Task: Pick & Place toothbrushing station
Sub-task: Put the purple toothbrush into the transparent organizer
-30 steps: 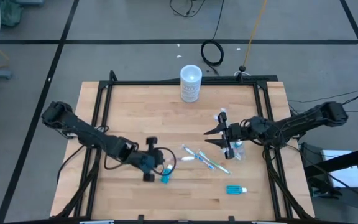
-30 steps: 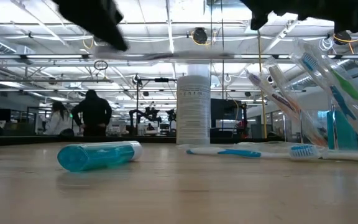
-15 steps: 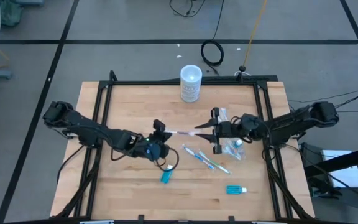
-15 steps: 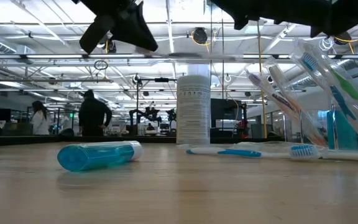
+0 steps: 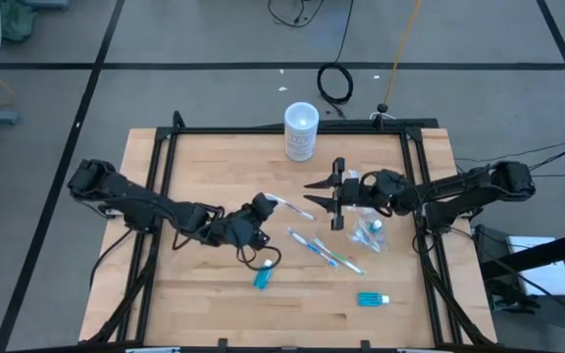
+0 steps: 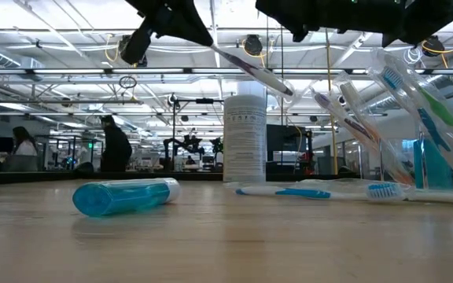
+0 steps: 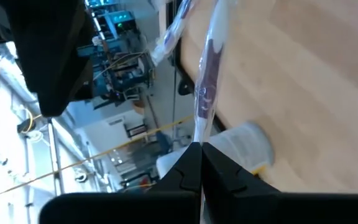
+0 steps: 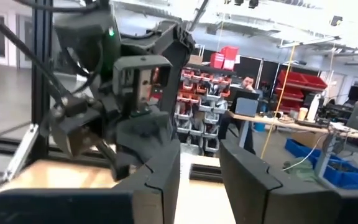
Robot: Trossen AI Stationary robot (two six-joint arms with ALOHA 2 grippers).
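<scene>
My left gripper [image 5: 261, 208] hangs above the table's middle, shut on a slim pale toothbrush [image 5: 290, 209] with a purple accent [image 7: 207, 68]. My right gripper [image 5: 324, 201] is open and empty just right of the brush's free end, its fingers [image 8: 160, 168] apart. The clear cup [image 5: 369, 232] stands right of it and holds several toothbrushes that lean out of it [image 6: 415, 102]. Two more toothbrushes [image 5: 322, 249] lie on the wood. One teal tube [image 5: 261, 279] lies below the left gripper, and another [image 5: 372, 298] lies near the front right. My left gripper pinches one end of the toothbrush [image 7: 199, 140] between its two shut fingers. The brush runs on along the fingers' line, past their tips. It is lifted clear of the table and slants down toward the table's right [image 6: 250, 69], toward my right gripper.
A frosted cylindrical container with a white lid [image 5: 300, 130] stands at the table's far edge. A black frame [image 5: 292, 129] borders the wooden top. Beyond the table, people stand far off in the room [image 6: 116, 145].
My left gripper has risen from beside the teal tube and gone toward the table's far right, turning so that the toothbrush points at my right gripper. My right gripper has moved away from the cup, toward the table's left and far edge.
</scene>
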